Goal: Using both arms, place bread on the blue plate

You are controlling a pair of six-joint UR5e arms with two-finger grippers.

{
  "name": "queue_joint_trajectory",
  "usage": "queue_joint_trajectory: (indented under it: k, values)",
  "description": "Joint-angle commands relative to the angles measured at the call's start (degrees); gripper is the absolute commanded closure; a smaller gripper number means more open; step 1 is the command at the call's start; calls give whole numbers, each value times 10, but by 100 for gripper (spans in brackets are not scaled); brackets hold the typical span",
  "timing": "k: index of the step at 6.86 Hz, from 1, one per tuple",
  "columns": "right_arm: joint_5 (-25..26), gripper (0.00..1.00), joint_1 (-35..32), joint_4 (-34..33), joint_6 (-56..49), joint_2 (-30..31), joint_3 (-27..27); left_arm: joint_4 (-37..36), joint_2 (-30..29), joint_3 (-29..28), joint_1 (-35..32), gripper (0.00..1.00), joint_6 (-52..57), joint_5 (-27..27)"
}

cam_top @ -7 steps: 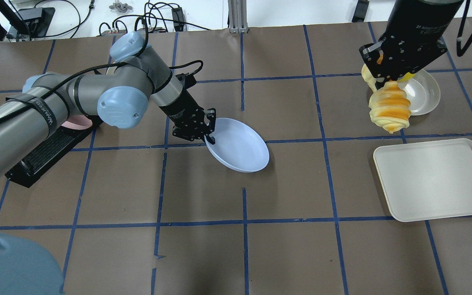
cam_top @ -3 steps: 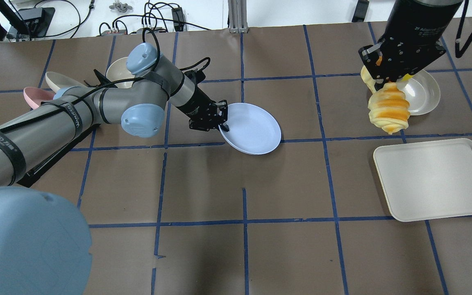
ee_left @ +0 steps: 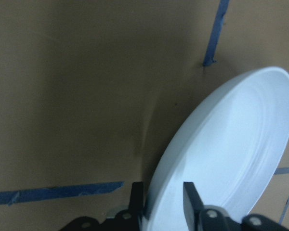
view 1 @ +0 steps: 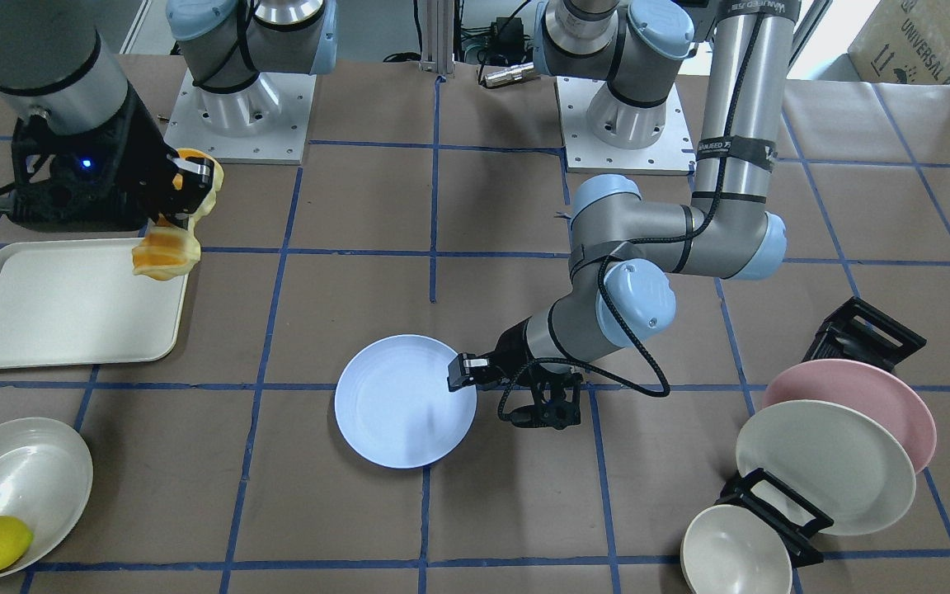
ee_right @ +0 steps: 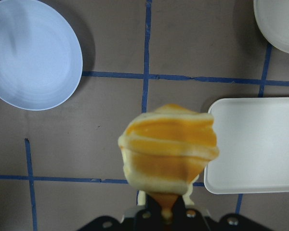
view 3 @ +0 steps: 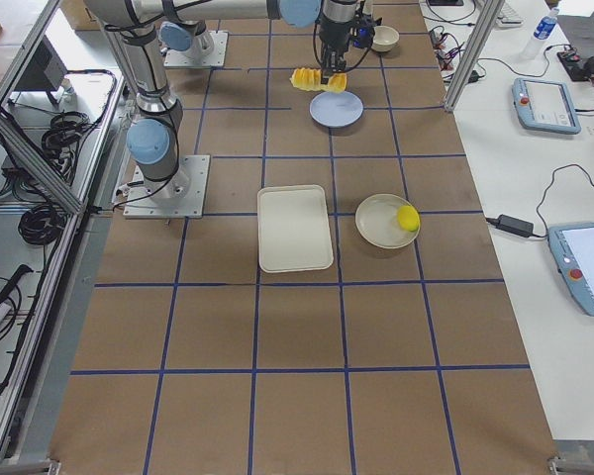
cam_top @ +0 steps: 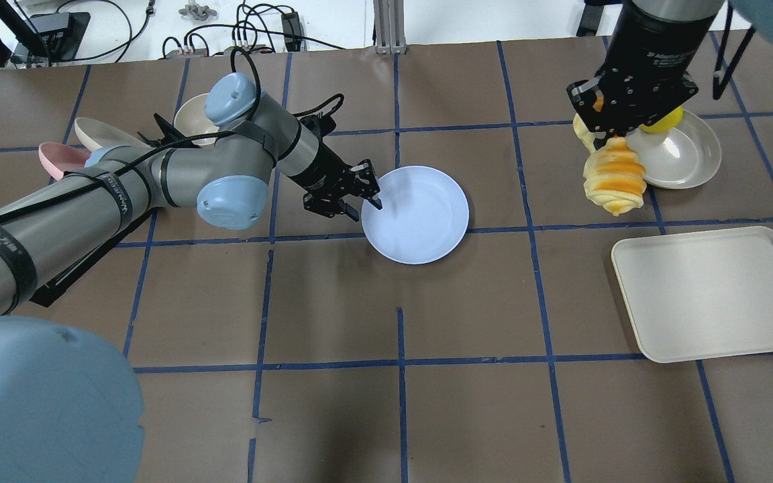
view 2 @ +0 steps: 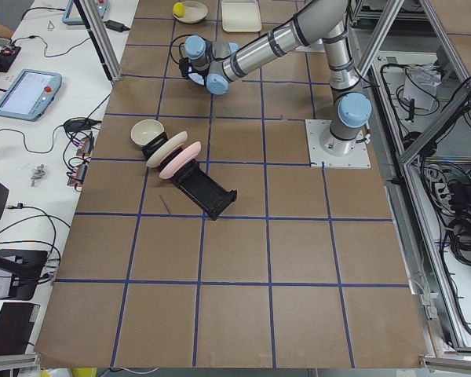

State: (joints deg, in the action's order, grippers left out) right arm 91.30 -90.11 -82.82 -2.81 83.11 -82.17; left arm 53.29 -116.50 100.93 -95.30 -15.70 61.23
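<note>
on my left, the left tool (cam_top: 373, 196) is opening to let go of the left rim of the blue plate (cam_top: 420, 215), with a finger (ee_left: 191, 198) on each side of the edge. the blue plate is near the middle of the bench (cam_top: 333, 416); i can't tell if it's flat down or just off the surface. well apart to the right, the right tool (cam_top: 611, 134) is closed on the top end of the bread (cam_top: 614, 176). the bread hangs clear above the bench, just beside the bowl (cam_top: 692, 161) holding the lemon (cam_top: 663, 121), near the tray (cam_top: 715, 295).

My left gripper (cam_top: 374, 196) is letting go of the blue plate (cam_top: 420, 225) at its rim, forearm low; my right gripper (cam_top: 611, 135), well apart, points down, clamping the bread (cam_top: 614, 176).
</note>
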Motion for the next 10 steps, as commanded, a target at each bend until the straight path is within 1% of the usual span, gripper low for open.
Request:
queue_joint_trajectory:
  k: [1, 2, 3, 4, 5, 6, 7, 8, 9, 10]
  values:
    - [-1, 96, -66, -93, 87, -46, -27, 71, 78, 7, 15, 17, 16, 51]
    - [-1, 96, -103, -194, 137, -94, -53, 102, 126, 7, 20, 17, 63, 115]
    - [0, 96, -131, -261, 154, -135, -56, 192, 176, -8, 26, 17, 89, 189]
    - [-1, 96, -140, -299, 168, -168, -60, 275, 223, -28, 32, 17, 100, 208]
    - [-14, 96, -147, -329, 184, -197, -55, 334, 243, -60, 42, 17, 134, 252]
    - [-21, 96, -161, -345, 210, -210, -55, 415, 253, -101, 52, 17, 161, 264]
    - [-22, 96, -163, -358, 210, -228, -55, 491, 258, -152, 59, 13, 162, 263]
    - [-22, 96, -168, -358, 210, -239, -55, 501, 247, -180, 59, 11, 163, 259]
    - [-22, 96, -171, -358, 210, -240, -60, 480, 235, -196, 57, 11, 164, 257]
    - [-21, 96, -172, -356, 209, -240, -64, 406, 225, -196, 56, 1, 162, 257]
